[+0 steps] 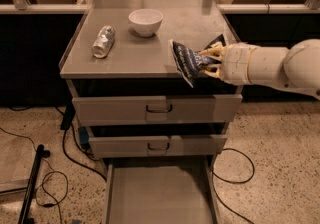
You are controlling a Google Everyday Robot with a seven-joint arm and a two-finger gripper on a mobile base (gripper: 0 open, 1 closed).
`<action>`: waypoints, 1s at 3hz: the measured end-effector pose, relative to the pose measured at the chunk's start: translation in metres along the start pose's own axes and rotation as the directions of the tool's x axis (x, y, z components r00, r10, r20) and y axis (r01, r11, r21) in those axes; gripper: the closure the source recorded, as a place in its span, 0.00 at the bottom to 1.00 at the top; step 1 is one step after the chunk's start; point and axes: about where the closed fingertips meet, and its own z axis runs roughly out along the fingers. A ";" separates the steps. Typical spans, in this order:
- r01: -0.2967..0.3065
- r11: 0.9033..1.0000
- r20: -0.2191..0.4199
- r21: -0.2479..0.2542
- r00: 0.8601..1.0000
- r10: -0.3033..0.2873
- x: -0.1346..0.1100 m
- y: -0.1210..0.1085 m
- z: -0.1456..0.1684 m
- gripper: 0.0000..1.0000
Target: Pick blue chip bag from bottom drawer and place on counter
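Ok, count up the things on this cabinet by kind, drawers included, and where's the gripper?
Bowls: 1, white bowl on the counter.
Cans: 1, silver can on the counter.
Chip bags: 1, blue chip bag held by the gripper at the counter's front right edge.
Drawers: 3, bottom drawer pulled out.
Total: 6.
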 end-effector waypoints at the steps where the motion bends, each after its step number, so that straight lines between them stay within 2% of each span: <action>1: -0.051 0.998 0.055 -0.026 0.997 0.052 -0.001 -0.016 0.033 1.00; 2: -0.096 0.995 0.112 -0.035 0.989 0.100 -0.009 -0.029 0.068 1.00; 3: -0.123 0.992 0.131 -0.038 0.983 0.127 -0.010 -0.039 0.095 1.00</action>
